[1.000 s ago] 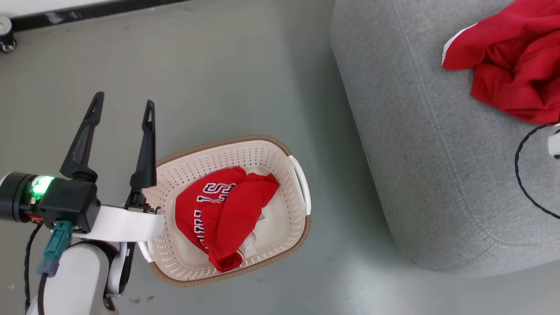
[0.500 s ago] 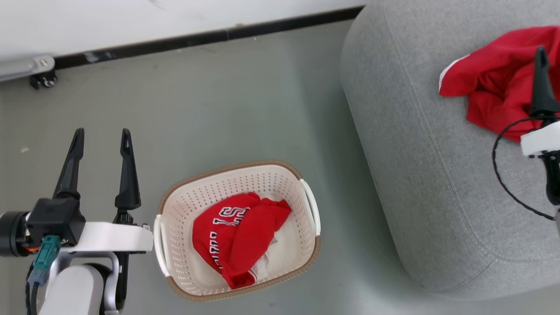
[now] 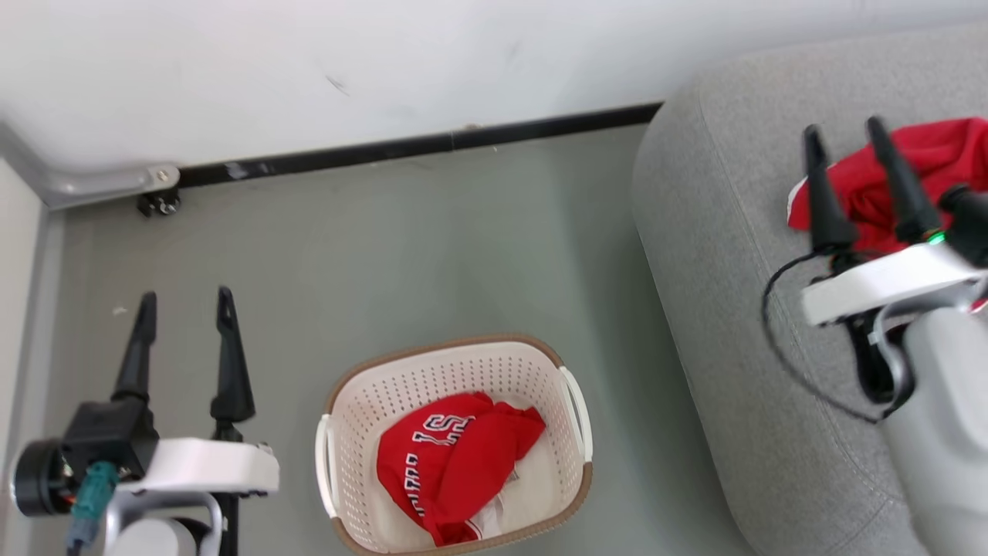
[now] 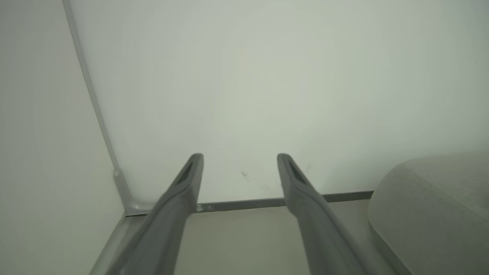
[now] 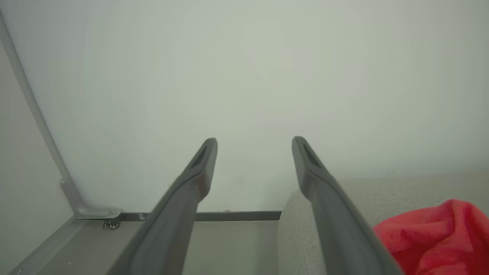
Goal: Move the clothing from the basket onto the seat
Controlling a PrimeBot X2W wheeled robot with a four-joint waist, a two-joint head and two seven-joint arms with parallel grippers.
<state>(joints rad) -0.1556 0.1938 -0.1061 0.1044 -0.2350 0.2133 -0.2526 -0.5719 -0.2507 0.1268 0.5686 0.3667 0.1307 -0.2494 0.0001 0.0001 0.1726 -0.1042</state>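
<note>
The left fingers (image 3: 226,347), spread and empty, hover over the floor (image 3: 401,247) beside the basket (image 3: 432,351). They should come down wide over the jersey's (image 3: 455,471) bunched middle, clear of the rim. The right fingers (image 3: 822,193), also apart, hang above the seat (image 3: 718,270) by a red garment (image 3: 938,147). The jersey lies in the basket, right of the left fingers and seemingly lower.

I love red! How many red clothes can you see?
2. One jersey lies in the basket on the floor. One heap lies on the seat. More may be hidden under either.
</note>
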